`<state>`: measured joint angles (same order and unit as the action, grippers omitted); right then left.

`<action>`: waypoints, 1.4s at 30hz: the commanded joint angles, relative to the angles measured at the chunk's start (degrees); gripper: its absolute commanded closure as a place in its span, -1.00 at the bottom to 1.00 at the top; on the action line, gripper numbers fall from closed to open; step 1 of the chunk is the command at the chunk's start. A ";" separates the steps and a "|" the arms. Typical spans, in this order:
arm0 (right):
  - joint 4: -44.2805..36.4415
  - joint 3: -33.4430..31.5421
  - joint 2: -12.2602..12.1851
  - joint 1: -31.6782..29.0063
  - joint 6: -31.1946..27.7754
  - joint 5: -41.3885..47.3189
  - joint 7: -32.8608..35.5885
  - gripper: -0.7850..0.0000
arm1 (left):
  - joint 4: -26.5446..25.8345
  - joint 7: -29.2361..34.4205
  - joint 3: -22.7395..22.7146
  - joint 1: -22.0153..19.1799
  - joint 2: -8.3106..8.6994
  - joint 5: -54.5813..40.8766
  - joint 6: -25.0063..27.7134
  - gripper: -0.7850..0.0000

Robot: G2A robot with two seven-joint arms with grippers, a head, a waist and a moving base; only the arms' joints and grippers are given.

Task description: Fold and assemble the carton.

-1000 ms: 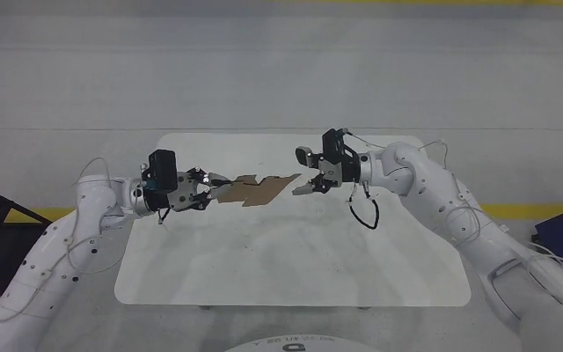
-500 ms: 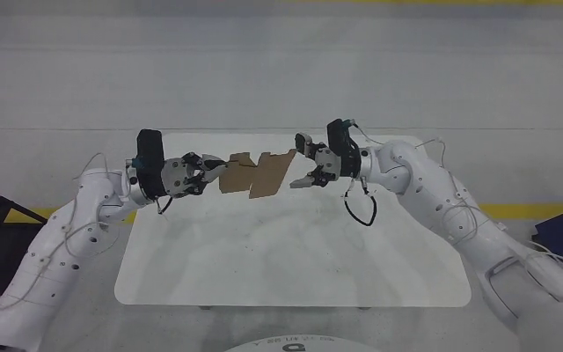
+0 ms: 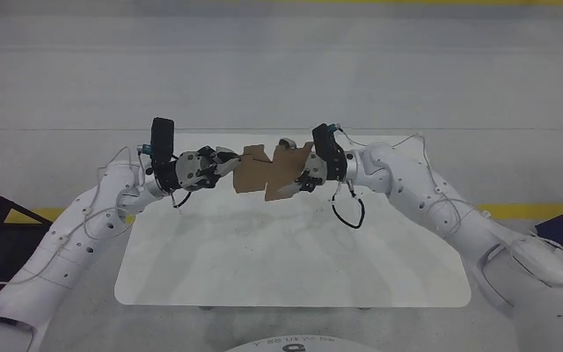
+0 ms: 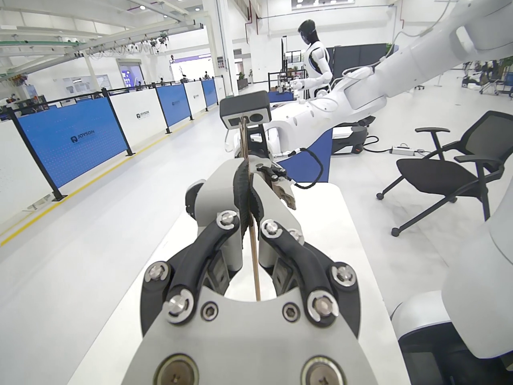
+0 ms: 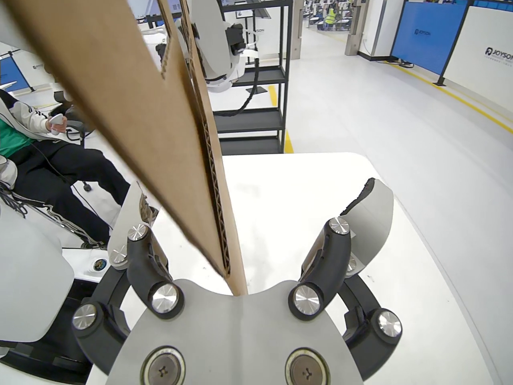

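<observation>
Gripping one end, left end effector [image 4: 247,186] holds carton [image 3: 264,172].

Holds both arms out above the bench [image 3: 290,255], elbows bent outward, wrists turned toward each other. Pinches the carton [image 3: 255,176] with the left gripper [image 3: 227,164], pads [image 4: 241,186] pressed tight on either face of the sheet, which stands edge-on between them and runs straight ahead of the gripper. Carries the right gripper [image 3: 293,167] facing the left one, close by, fingers [image 5: 370,206] spread wide. Straddles the carton's opposite end with those spread fingers, the board passing between them nearer one finger, well apart from the other.
</observation>
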<state>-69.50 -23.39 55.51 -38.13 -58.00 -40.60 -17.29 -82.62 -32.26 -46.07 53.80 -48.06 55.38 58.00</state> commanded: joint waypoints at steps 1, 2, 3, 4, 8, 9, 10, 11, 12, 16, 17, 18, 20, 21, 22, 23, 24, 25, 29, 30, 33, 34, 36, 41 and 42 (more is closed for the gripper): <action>0.28 1.83 -0.14 0.87 0.00 -0.56 -2.00 -0.62 | 0.84 -1.12 1.56 -1.04 0.17 -0.05 0.00 1.00; 0.25 2.89 -0.23 1.28 0.00 -0.81 -2.93 -0.30 | 1.16 -1.74 2.25 -1.42 0.25 -0.15 0.00 1.00; 0.30 3.87 -0.35 1.85 0.00 -0.89 -3.99 -0.11 | 1.48 -2.29 2.89 -1.83 0.35 -0.17 0.00 1.00; 0.46 4.80 -0.48 2.48 0.00 -0.97 -5.10 0.02 | 1.78 -2.80 3.46 -2.26 0.46 -0.07 0.00 1.00; 0.34 9.00 -1.19 4.77 0.00 -2.23 -10.87 0.34 | 2.72 -4.95 5.57 -3.67 0.94 0.37 0.00 1.00; 0.49 9.97 -1.40 5.34 0.00 -2.75 -12.52 0.40 | 2.90 -5.40 6.06 -3.99 1.05 0.54 0.00 1.00; 0.66 10.94 -1.60 5.89 0.00 -3.34 -14.21 0.46 | 3.07 -5.85 6.54 -4.29 1.17 0.73 0.00 1.00; 0.93 11.85 -1.80 6.43 0.00 -4.00 -16.03 0.57 | 3.19 -6.37 6.98 -4.57 1.28 0.92 0.00 1.00; 1.11 12.83 -1.99 6.92 0.00 -4.72 -17.83 0.72 | 3.37 -6.91 7.40 -4.80 1.40 1.15 0.00 1.00; 1.51 13.65 -2.66 7.06 0.00 -8.79 -23.60 1.00 | 4.05 -9.29 8.77 -5.59 1.91 1.97 0.00 1.00; 1.57 13.65 -2.77 6.95 0.00 -9.77 -24.60 1.00 | 4.23 -9.88 9.08 -5.77 2.03 2.16 0.00 1.00; 1.63 13.65 -2.86 6.85 0.00 -10.63 -25.49 1.00 | 4.39 -10.45 9.36 -5.94 2.14 2.34 0.00 1.00; 1.57 13.65 -2.98 6.66 0.00 -12.16 -27.02 1.00 | 4.62 -11.34 9.96 -6.30 2.32 2.76 0.00 1.00; 1.46 13.65 -3.01 6.55 0.00 -12.81 -27.81 1.00 | 4.69 -11.82 10.23 -6.49 2.40 2.90 0.00 1.00; 1.46 13.65 -3.03 6.45 0.00 -13.43 -28.48 1.00 | 4.79 -12.27 10.53 -6.64 2.47 3.04 0.00 1.00; 1.38 13.65 -3.04 6.35 0.00 -14.02 -28.99 1.00 | 4.90 -12.64 10.81 -6.81 2.54 3.19 0.00 1.00; 1.15 13.65 -3.04 6.30 0.00 -14.31 -28.99 1.00 | 4.99 -13.03 11.07 -7.00 2.60 3.31 0.00 1.00; 0.82 13.65 -3.06 6.21 0.00 -14.50 -28.99 1.00 | 5.12 -13.44 11.32 -7.15 2.65 3.45 0.00 1.00; 0.24 13.65 -3.30 5.93 0.00 -12.84 -28.99 1.00 | 5.95 -14.02 10.90 -7.13 2.89 1.33 0.00 -1.00; 0.78 13.65 -3.43 5.99 0.00 -11.04 -28.99 1.00 | 6.10 -14.02 10.44 -6.90 3.09 1.04 0.00 -1.00; 1.38 13.65 -3.90 6.97 0.00 -5.77 -28.99 1.00 | 6.99 -14.03 8.58 -5.36 4.15 1.24 0.00 -1.00; 1.40 13.65 -4.19 7.61 0.00 -3.87 -28.99 1.00 | 7.24 -14.03 7.80 -4.44 4.60 1.21 0.00 -1.00; 1.20 13.57 -5.01 9.01 0.00 1.18 -29.00 1.00 | 7.22 -14.03 6.31 -2.25 5.56 1.72 0.00 -1.00; 0.63 13.65 -5.98 9.59 0.00 6.79 -28.99 1.00 | 7.42 -14.03 5.20 -0.38 6.42 2.91 0.00 -1.00; 0.63 13.65 -5.98 9.59 0.00 6.79 -28.99 1.00 | 7.42 -14.03 5.20 -0.38 6.42 2.91 0.00 -1.00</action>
<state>-68.89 -9.74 49.50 -28.52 -58.00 -33.26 -46.29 -75.20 -46.29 -40.90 53.48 -41.62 58.34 58.00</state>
